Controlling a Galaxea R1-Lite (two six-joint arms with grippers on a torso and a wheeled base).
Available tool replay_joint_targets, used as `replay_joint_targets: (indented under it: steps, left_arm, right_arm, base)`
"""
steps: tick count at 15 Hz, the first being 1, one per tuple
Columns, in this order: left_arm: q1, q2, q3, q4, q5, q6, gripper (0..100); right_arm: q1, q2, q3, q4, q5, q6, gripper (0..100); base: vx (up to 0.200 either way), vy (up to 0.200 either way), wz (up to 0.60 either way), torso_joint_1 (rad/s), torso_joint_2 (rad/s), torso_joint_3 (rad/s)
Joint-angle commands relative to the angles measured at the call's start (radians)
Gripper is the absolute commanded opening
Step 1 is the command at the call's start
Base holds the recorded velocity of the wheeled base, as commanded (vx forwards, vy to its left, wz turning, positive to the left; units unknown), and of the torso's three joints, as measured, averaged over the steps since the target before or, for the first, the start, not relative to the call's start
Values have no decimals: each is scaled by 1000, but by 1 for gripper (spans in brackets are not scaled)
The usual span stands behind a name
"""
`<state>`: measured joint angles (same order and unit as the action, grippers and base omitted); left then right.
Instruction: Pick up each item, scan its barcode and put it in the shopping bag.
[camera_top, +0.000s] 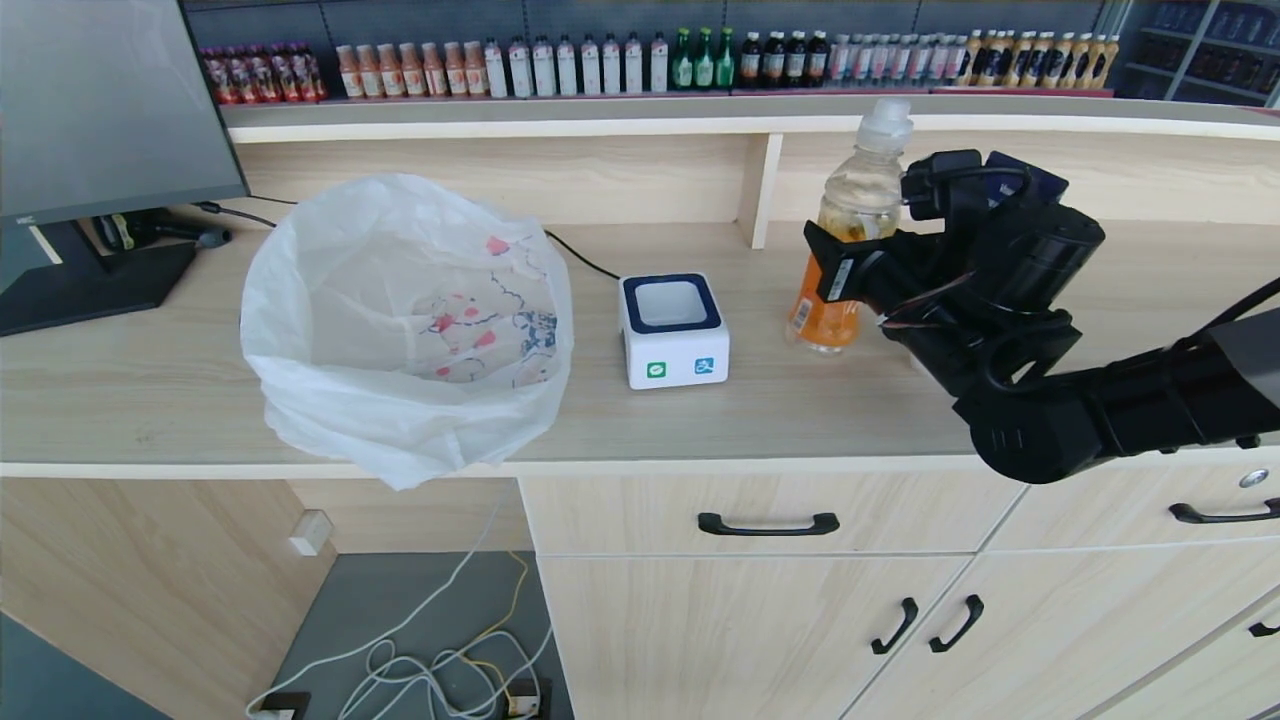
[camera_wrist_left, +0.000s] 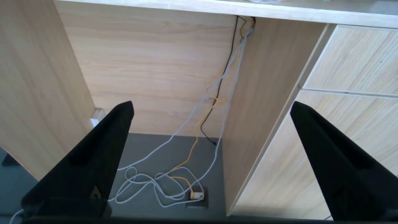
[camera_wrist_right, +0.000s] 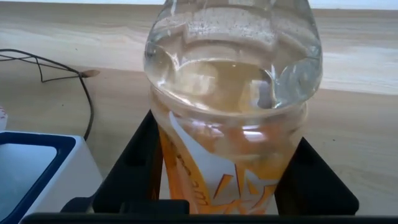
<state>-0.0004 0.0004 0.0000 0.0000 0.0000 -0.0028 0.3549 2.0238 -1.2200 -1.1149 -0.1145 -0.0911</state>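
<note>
Across my head camera runs a long pale-wood counter (camera_top: 120, 400), with a raised ledge of the same wood along its back edge. Behind that, a shelf (camera_top: 650, 95) carries a row of drink bottles (camera_top: 600, 65) the full width of the room. Under the counter I see cabinet fronts (camera_top: 760, 620) with black handles, and left of them an open recess with loose cables (camera_top: 430, 660) on a grey floor. A dark monitor (camera_top: 100, 100) stands at the counter's far left.

The white shopping bag (camera_top: 400, 320) sits open-mouthed on the left half of the counter, its lower edge drooping over the front lip. My right gripper (camera_top: 840, 270) comes in from the right and is clamped on the lower half of the bottle (camera_top: 855, 210), which has pale yellowish drink inside and an orange label. The bottle is nearly upright, its base at the countertop; I cannot tell whether it rests there. The small white scanner (camera_top: 673, 330) with a blue-rimmed window sits between bag and bottle, apart from both.

My left gripper (camera_wrist_left: 211, 174) hangs at about counter level with fingers (camera_wrist_left: 93, 168) spread wide, facing the recess.
</note>
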Motion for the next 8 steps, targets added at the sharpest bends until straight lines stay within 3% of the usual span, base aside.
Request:
replay_joint_targets:
  steps: [1,8]
  left_arm:
    - [0,0,0,0,0,0,100]
    - [0,0,0,0,0,0,100]
  right_arm:
    - [-1,-27,5,-2,2,1,0]
    - [1,-109,77,-14,12,2,0]
  base:
    - [0,0,0,0,0,0]
    - [0,0,0,0,0,0]
